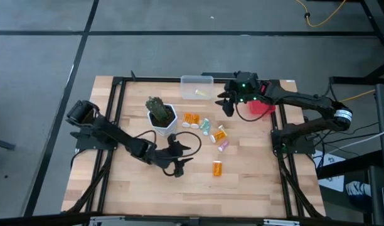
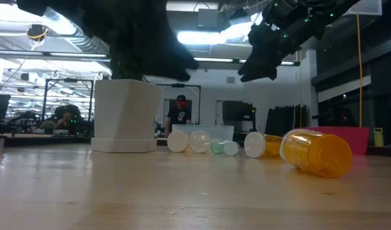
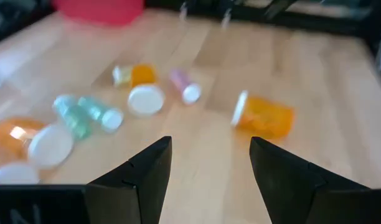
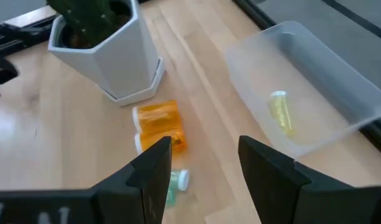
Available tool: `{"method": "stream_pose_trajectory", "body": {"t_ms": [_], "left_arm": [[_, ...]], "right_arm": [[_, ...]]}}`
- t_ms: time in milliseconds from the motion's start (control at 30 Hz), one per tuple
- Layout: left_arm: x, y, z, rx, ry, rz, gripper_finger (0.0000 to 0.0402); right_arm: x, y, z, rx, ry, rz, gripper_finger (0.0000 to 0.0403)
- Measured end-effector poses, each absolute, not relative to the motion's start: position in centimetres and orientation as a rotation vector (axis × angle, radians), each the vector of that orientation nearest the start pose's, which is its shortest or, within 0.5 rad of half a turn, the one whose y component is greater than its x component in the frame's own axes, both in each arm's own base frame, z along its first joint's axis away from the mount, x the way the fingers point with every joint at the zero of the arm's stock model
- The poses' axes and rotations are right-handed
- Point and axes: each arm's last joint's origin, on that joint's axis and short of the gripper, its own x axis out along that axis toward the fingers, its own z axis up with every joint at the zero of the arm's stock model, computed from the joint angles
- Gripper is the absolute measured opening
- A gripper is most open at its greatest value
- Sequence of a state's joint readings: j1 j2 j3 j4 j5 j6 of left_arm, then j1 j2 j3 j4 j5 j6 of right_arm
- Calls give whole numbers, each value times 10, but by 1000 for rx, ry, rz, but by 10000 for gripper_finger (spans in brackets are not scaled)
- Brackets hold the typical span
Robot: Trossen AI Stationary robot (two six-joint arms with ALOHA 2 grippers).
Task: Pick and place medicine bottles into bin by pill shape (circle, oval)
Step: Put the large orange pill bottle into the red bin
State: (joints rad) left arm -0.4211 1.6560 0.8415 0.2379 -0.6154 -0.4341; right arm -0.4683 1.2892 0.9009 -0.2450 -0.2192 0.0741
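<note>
Both end effectors, right point(image 4: 200, 165) and left point(image 3: 209, 168), seemingly gape empty.

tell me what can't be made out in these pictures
- Pill shapes: the small translucent medicine bottles are too small in the high view and blurred in the left wrist view.
- Inside of the red plastic bin: the right arm covers much of it from above; the low view shows only its wall.
- Label on the yellowish bottle in the clear plastic bin: unreadable.
- Green plant in the white hexagonal pot: top hidden in the low view by a dark arm.
</note>
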Motion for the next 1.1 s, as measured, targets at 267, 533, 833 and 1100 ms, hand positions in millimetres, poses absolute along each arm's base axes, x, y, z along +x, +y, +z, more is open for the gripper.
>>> {"method": "stream_pose_trajectory", "body": {"t_ms": [267,533,833,1100], "left_arm": [[318,-124,180,-103,522,335,211],[319,-124,184,-116,513,337,211],[319,-124,184,-134,509,341,211],[318,-126,184,-131,510,334,211]], "right_arm": [[256,-107,265,242,559,-277,189],[260,-101,266,250,546,-256,189],[257,-94,252,261,602,-240,189],[255,-84,236,334,635,-236,189]]}}
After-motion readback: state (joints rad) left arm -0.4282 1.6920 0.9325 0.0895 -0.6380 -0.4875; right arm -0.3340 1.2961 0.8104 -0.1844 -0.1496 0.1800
